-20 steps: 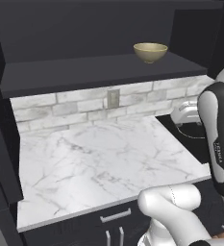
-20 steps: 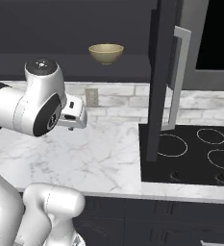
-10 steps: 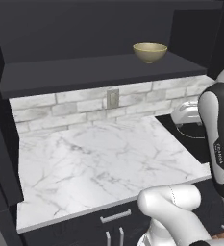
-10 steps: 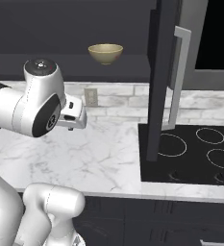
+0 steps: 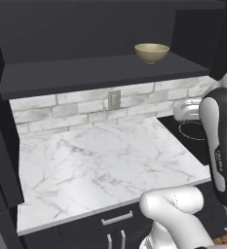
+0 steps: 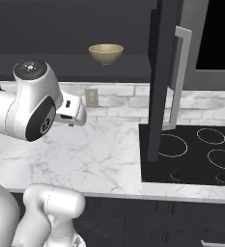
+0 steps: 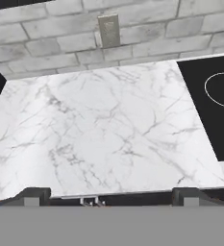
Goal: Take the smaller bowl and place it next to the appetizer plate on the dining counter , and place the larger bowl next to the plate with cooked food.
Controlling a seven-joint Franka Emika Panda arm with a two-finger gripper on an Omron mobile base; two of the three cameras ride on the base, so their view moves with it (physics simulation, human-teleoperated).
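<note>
The smaller bowl (image 5: 152, 52) (image 6: 106, 53), glossy golden-tan, stands upright on a dark shelf inside the open upper cabinet, above the wall counter. My gripper (image 7: 112, 196) is open, with nothing between its widely spread fingertips (image 7: 34, 194). It hovers well below and in front of the bowl and looks down over the marble wall counter. In the right base view the hand (image 6: 74, 112) sits beside the arm's big white joint. The larger bowl, the appetizer plate, the plate with cooked food and the dining counter are out of view.
A white marble wall counter (image 5: 100, 160) lies under the shelf, backed by grey brick with an outlet (image 5: 114, 99). To the right is a black cooktop (image 6: 196, 154). An open dark cabinet door (image 6: 162, 72) with a grey handle hangs over the cooktop's left edge.
</note>
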